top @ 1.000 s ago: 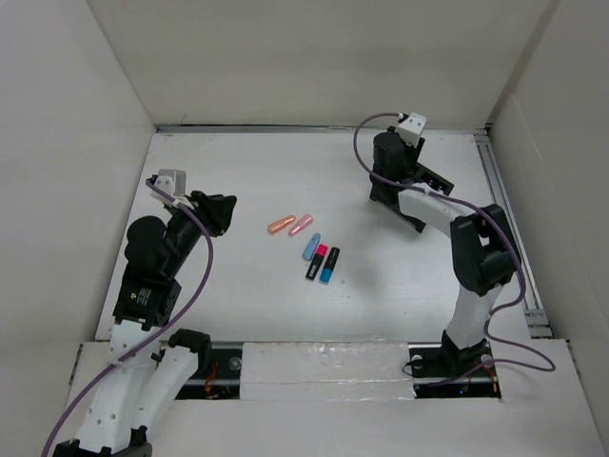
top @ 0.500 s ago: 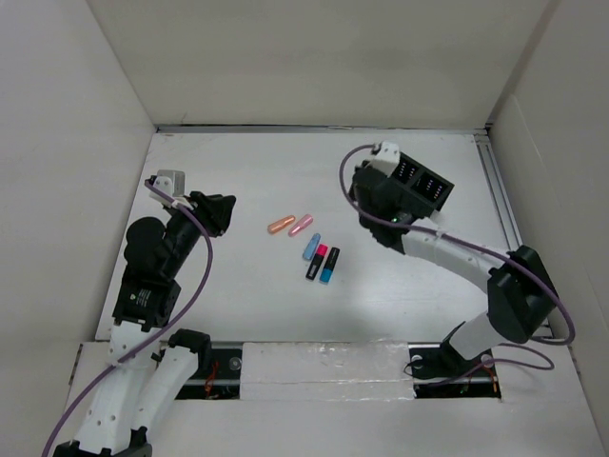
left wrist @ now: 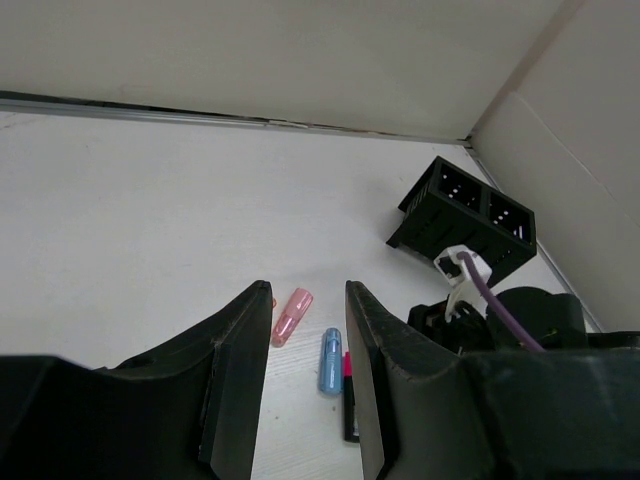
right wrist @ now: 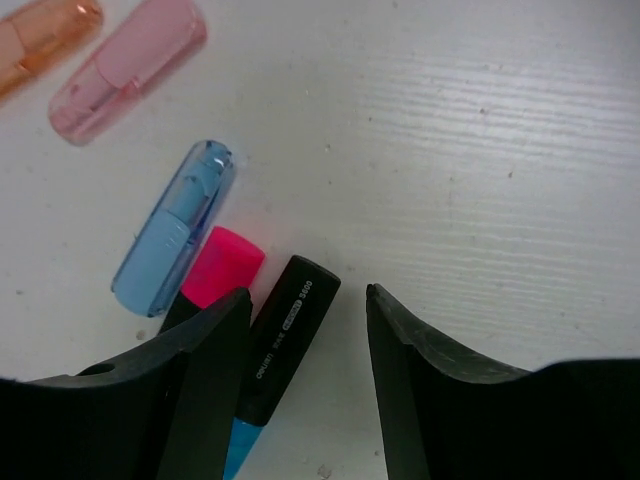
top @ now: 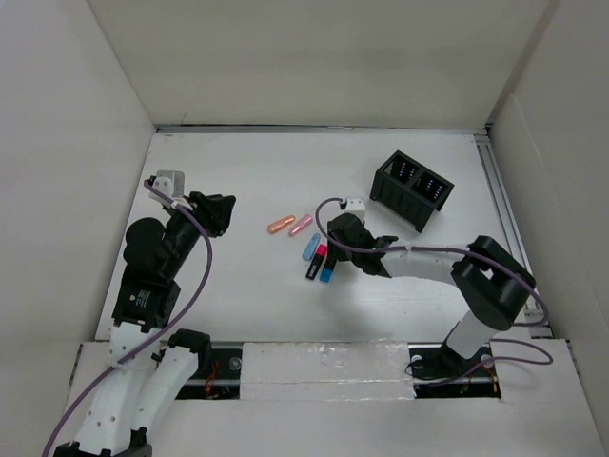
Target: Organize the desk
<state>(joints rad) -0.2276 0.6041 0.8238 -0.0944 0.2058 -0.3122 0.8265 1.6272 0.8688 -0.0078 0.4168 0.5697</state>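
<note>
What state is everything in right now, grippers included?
Left gripper: slightly open, empty.
Right gripper: open, straddling the blue-tipped marker, not clamped.
Blue-tipped marker: lying flat on the desk.
Pink-capped marker: flat, alongside it.
Blue pen, pink pen, orange pen: lying flat, untouched.
Black organizer: standing free, nothing visible inside.

We find passage across the far-left quarter of the desk (top: 238, 162); the black organizer (top: 411, 190) blocks the far-right corner, markers (top: 319, 259) the centre.
</note>
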